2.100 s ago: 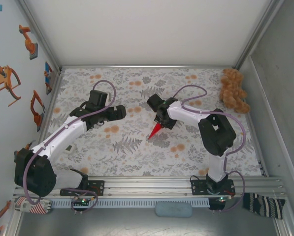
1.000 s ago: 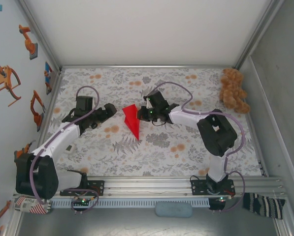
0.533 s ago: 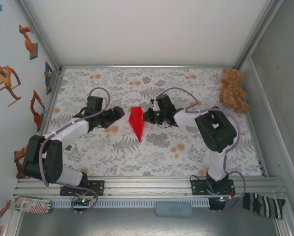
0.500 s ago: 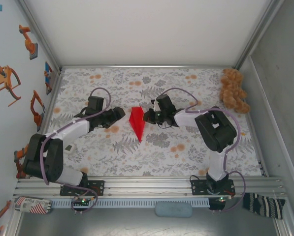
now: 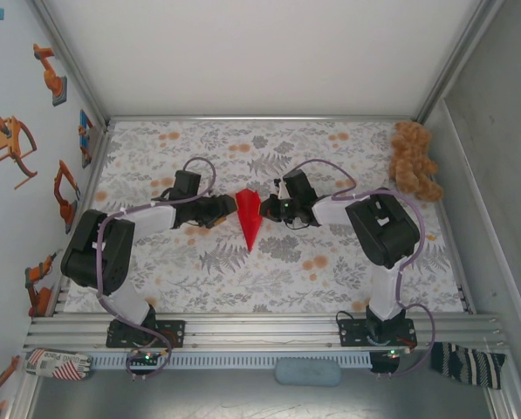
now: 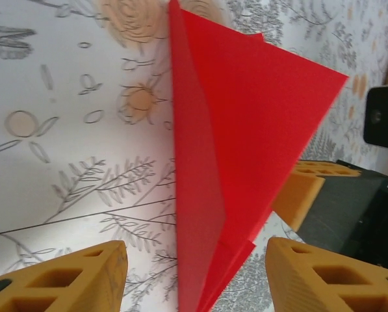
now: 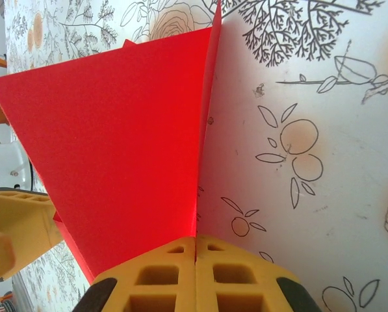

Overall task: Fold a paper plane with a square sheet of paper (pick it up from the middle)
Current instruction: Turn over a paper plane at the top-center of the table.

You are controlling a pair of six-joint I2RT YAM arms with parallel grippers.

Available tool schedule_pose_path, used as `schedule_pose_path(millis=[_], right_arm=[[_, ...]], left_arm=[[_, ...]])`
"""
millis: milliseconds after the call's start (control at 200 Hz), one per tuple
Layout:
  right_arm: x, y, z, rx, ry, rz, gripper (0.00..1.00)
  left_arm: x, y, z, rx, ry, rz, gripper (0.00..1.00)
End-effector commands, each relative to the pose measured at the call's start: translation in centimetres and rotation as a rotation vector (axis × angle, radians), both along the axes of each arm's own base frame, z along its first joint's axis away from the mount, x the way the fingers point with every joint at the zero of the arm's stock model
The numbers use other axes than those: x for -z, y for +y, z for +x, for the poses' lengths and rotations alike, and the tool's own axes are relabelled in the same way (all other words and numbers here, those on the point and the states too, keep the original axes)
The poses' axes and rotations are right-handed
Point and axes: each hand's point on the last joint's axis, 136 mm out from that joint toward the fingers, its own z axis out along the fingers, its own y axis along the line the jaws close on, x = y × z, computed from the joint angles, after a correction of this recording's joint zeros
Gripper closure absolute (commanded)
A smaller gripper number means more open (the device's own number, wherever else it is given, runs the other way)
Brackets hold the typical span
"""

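Left jaws advanced, now straddling paper plane point(image 5: 249, 214); right jaws pinch it.

left arm point(image 5: 147, 218), right arm point(image 5: 330, 208): white link shells alternating with bulky black joint housings point(image 5: 384, 231). lilac cables point(image 5: 195, 164) looping along each arm. black base plates point(image 5: 375, 332) sitting under both. left gripper point(image 5: 234, 210), right gripper point(image 5: 267, 209): black bodies wearing yellow-orange pads point(image 7: 161, 279), square hollow cells showing in them.

No text, label, brand or number that I can read anywhere. The orange stickers point(image 5: 16, 144) on the left wall carry pictures, no legible lettering.
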Motion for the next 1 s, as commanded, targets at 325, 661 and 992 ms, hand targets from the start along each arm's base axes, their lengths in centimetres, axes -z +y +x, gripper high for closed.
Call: schedule_pose_path(millis=[325, 661, 992], right_arm=[[0.4, -0.2, -0.2, 0.005, 0.014, -0.003, 1.00], [0.1, -0.4, -0.2, 0.012, 0.008, -0.008, 1.00], [-2.4, -1.9, 0.4, 0.041, -0.052, -0.024, 1.00]], left_arm=[[1.6, -0.8, -0.3, -0.007, 0.117, 0.174, 0.62], [1.6, -1.5, 0.6, 0.012, 0.112, 0.188, 0.88], [-1.1, -1.5, 1.4, 0.024, -0.001, 0.127, 0.99]])
